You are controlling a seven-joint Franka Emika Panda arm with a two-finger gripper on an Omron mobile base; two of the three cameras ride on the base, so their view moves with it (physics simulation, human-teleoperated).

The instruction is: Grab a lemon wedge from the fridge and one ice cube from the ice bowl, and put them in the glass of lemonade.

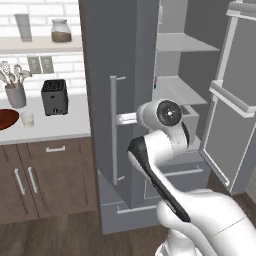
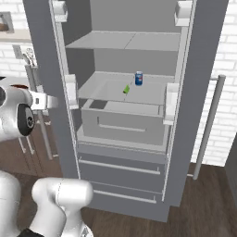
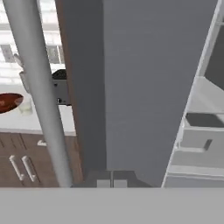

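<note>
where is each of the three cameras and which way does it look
Left base view: behind the arm to its left, looking forward and down at the open fridge, its door handle, and the counter with toaster, ice bowl and glass; white arm lower right.
Right base view: behind to its right, into the fridge shelves, lemon wedge and can; arm lower left.
Hand view: on the hand, facing the door edge; shut gripper at the bottom.
Left base and hand views share the handle, bowl and toaster.

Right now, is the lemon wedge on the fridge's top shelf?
No, the lemon wedge lies on the middle shelf beside a blue can.
</note>
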